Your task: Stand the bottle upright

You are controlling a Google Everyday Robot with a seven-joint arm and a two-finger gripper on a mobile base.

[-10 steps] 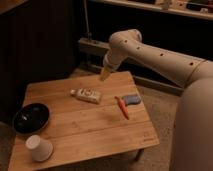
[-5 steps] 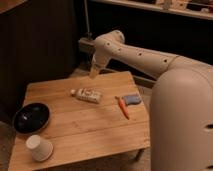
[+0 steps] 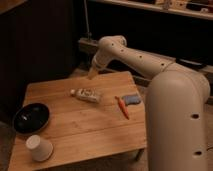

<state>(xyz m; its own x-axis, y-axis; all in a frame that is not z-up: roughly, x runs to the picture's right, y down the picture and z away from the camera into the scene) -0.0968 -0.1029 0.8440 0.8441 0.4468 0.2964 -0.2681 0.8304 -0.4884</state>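
The bottle [image 3: 86,94] lies on its side near the middle of the wooden table [image 3: 80,127], white cap pointing left. It is whitish and translucent with a pale label. My gripper [image 3: 92,75] hangs at the end of the white arm, above the table's far part, just behind and slightly right of the bottle and apart from it. Nothing shows in the gripper.
A black bowl [image 3: 30,118] sits at the table's left edge. A white paper cup [image 3: 39,148] lies at the front left corner. An orange carrot-like object [image 3: 122,107] and a blue-grey sponge [image 3: 132,99] lie to the right of the bottle. Dark walls stand behind.
The arm has swung left and come lower, bringing the gripper closer to the bottle. The bottle and other objects have not moved.
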